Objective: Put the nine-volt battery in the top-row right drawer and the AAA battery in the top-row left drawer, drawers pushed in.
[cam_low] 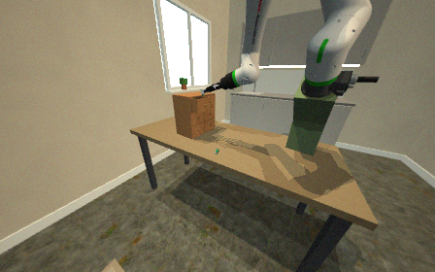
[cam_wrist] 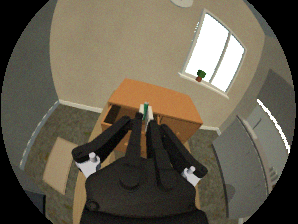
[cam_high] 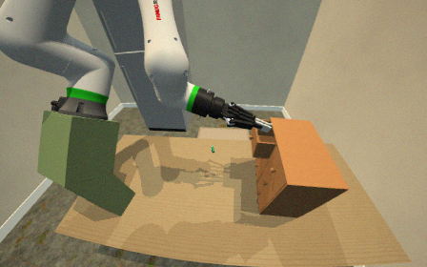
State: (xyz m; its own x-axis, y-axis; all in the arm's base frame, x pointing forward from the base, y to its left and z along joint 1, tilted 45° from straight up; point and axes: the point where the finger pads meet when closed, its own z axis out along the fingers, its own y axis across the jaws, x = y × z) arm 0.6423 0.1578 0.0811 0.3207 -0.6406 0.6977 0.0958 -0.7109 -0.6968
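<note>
Top view, claw: the slender black two-finger gripper (cam_high: 267, 126) (cam_low: 204, 92) (cam_wrist: 144, 110) slants down to the upper front edge of the chest, its fingers nearly together and pinching a slim green battery (cam_wrist: 146, 110) at the tips.
Held battery: upright in the wrist view, between the pale fingertips; it is small and half hidden there, but is probably the AAA battery.
Chest: a small orange-brown wooden chest of drawers (cam_high: 310, 148) (cam_low: 184, 114) (cam_wrist: 160, 100), standing upright just ahead of and below the claw; whether the fingertips touch it, I cannot tell.
Open drawer: the left drawer of the top row (cam_high: 263, 149) (cam_low: 196, 104) (cam_wrist: 112, 126) is pulled out, its dark hollow showing to the left of the fingertips in the wrist view.
Other battery: a tiny green piece (cam_high: 213, 149) (cam_low: 217, 152) lies below the claw and back toward the arm's base, well apart from the chest; its type cannot be read at this size.
Table: a pale brown wooden table (cam_high: 181, 210) (cam_low: 165, 133) spreads beneath the claw and bears the chest, with shadows of the arm across its grain.
Arm: a white arm with green rings (cam_high: 164, 62) (cam_low: 335, 34) reaches from behind the claw, mounted on a blocky green pedestal (cam_high: 92, 148) (cam_low: 303, 141).
Window: beyond the claw, a bright white-framed window (cam_low: 176, 44) (cam_wrist: 207, 50) has a little potted plant (cam_low: 184, 82) (cam_wrist: 200, 76) on its sill.
</note>
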